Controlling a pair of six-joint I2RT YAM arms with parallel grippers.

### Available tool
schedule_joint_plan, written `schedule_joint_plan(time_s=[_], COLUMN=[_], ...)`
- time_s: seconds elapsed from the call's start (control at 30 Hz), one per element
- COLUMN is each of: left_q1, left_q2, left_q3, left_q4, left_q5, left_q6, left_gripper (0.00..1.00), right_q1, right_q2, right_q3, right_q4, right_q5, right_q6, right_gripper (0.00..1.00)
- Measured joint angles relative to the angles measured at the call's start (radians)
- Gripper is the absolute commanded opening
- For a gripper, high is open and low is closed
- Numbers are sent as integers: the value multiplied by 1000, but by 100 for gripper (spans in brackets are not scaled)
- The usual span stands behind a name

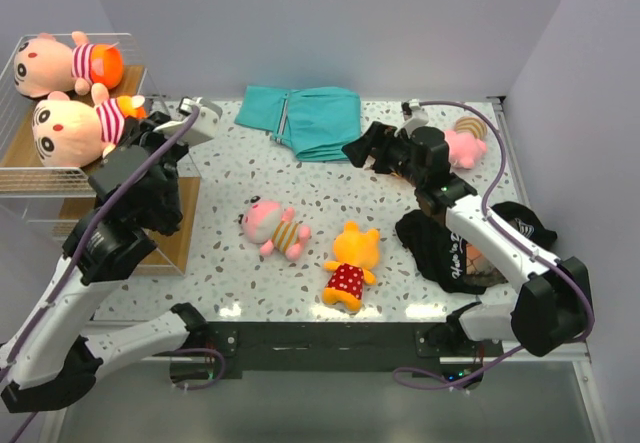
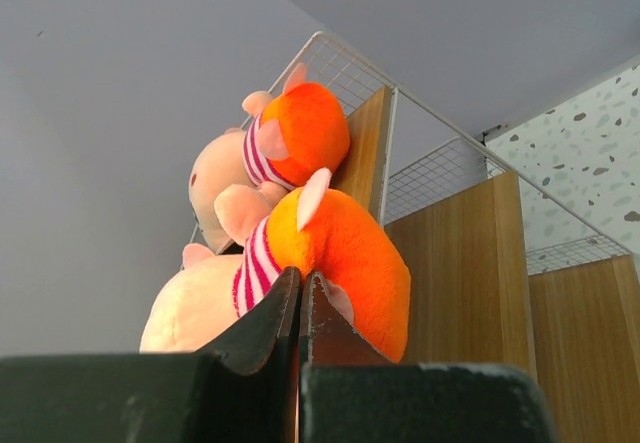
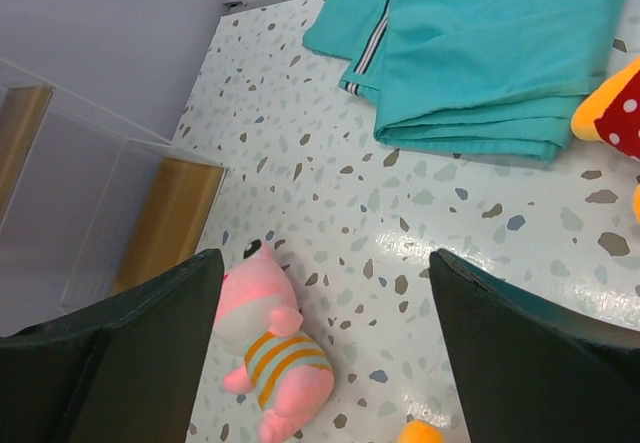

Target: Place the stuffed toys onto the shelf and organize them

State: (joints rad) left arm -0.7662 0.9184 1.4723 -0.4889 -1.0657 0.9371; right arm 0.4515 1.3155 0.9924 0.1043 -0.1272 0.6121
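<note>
Already on the shelf (image 1: pixel 20 148) — two dolls (image 1: pixel 70 123)

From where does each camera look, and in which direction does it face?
Top external: above and behind, looking down on the table; left arm and right arm show.
Left wrist: at the shelf, looking along shut left fingers at two toys.
Right wrist: over the table, looking down between open right fingers at the pink toy and cloth.
Shared: top and right wrist both show pink toy and cloth.

Two stuffed toys (image 1: pixel 72 123) lie on the shelf (image 1: pixel 45 180).
</note>
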Motion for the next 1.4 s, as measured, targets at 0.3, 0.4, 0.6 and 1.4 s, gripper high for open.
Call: schedule_joint_plan(time_s=[0.3, 0.4, 0.6, 1.4], left_q1=[0, 0, 0, 1], left_q2=[-18, -55, -121, -19], left_q3=[-44, -44, -50, -49], left_q4=[31, 37, 40, 108], left_q5=[-69, -83, -83, -48], left_q6=[60, 77, 91, 116], left_gripper=[0, 0, 0, 76], right_q1=[0, 0, 0, 26], right_q2=[1, 5, 6, 6], right_q3=[2, 6, 10, 25], right_q4=[-8, -11, -21, -44], right_q5=[1, 1, 1, 5], right_q6=[-2, -3, -3, -22], right_gripper=[88, 88, 88, 88])
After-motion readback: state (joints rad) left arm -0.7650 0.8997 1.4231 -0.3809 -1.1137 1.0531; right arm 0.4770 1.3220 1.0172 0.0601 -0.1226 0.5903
